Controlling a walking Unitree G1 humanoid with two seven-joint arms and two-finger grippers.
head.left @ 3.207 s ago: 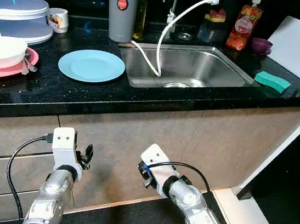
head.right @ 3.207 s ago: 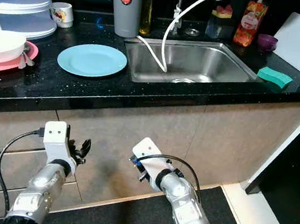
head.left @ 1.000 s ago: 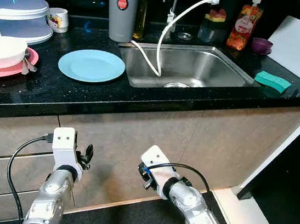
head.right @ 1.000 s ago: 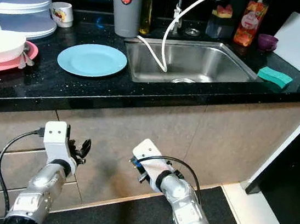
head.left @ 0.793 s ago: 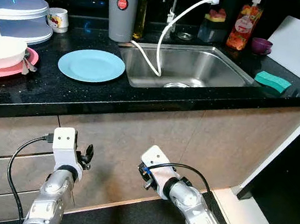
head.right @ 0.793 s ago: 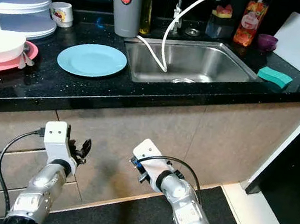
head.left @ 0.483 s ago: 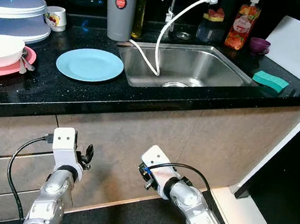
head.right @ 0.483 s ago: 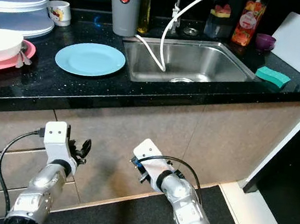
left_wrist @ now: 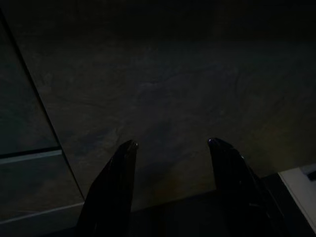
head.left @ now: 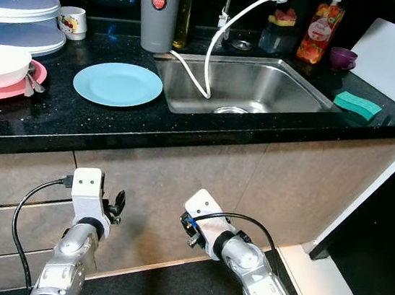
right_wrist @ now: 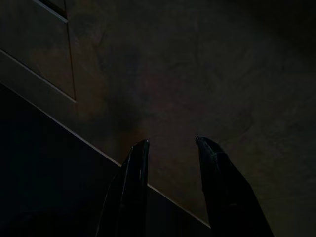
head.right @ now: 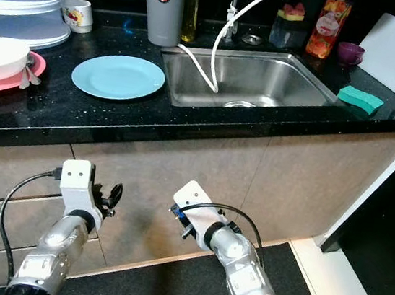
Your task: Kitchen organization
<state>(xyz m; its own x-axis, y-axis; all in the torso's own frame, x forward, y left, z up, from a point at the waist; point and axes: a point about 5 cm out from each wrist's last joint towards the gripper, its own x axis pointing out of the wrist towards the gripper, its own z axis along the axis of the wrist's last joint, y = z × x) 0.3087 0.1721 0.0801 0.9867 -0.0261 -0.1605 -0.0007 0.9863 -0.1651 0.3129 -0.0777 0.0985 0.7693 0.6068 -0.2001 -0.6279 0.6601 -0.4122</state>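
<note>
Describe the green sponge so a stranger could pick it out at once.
Start at the steel sink in the black counter. Right of it, near the front edge, lies the sponge, before the leaning white cutting board. It is the counter's one flat teal-green block.

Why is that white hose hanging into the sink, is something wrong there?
It does look a bit odd: the white hose loops down from the tap into the steel sink and back toward the grey canister. Nothing looks spilled or broken; the blue plate lies flat.
</note>
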